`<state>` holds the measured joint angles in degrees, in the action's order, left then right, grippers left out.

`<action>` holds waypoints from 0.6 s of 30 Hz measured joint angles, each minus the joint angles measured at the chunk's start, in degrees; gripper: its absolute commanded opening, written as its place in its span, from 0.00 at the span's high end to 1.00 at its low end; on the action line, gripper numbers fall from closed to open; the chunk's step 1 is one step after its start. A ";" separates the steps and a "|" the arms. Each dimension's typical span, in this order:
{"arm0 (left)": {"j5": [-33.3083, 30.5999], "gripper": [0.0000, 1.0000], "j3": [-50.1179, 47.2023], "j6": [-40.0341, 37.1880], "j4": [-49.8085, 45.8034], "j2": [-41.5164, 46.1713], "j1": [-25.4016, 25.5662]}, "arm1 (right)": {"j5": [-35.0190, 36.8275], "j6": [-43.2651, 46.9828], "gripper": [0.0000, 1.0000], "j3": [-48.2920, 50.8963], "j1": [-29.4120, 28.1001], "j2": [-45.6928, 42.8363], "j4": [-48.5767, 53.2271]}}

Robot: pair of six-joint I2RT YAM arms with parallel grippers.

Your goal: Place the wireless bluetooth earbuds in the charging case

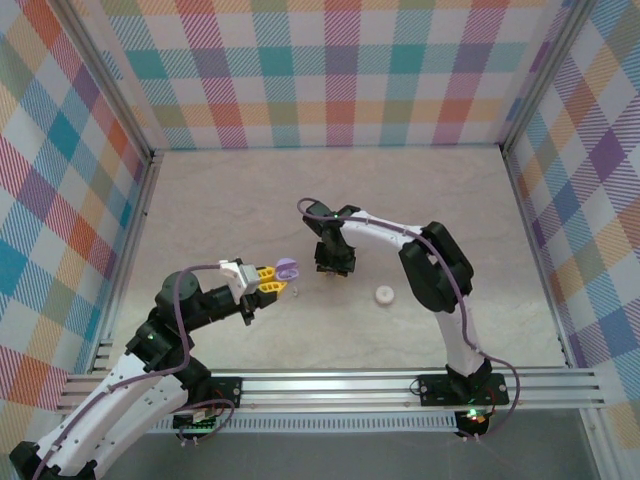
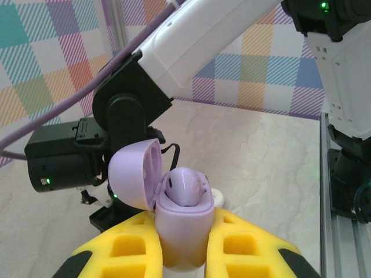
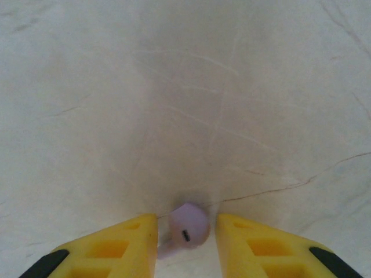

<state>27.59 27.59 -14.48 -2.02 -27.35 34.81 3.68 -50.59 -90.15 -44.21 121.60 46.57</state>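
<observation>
My left gripper (image 2: 185, 219) is shut on a pale purple charging case (image 2: 183, 237) and holds it upright above the table. Its lid (image 2: 130, 176) is swung open to the left. One purple earbud (image 2: 185, 186) sits in the case's mouth. From above, this case (image 1: 287, 268) is left of centre, at the tip of the left gripper (image 1: 264, 283). My right gripper (image 3: 186, 219) is low over the table and open. A second purple earbud (image 3: 191, 223) lies on the table between its fingers, with a gap at the right finger (image 3: 249, 243). From above, the right gripper (image 1: 333, 262) is mid-table.
A small white round disc (image 1: 383, 294) lies right of the right gripper. A tiny white piece (image 1: 297, 291) lies just below the purple case. The right arm (image 2: 191, 40) crosses close behind the held case. Checked walls (image 1: 340, 70) enclose the table.
</observation>
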 measured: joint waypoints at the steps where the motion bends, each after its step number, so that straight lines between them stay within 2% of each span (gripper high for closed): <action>1: -0.02 1.00 0.00 0.00 -0.22 0.13 0.00 | 0.02 0.00 0.66 -0.31 0.00 0.00 0.04; 18: 0.00 1.00 -0.02 -0.11 -0.90 0.59 0.00 | 0.15 4.57 0.73 -2.45 0.13 1.38 2.38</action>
<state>27.59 27.57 -14.59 -2.92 -26.76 34.81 3.84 -46.02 -92.60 -44.07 122.98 48.95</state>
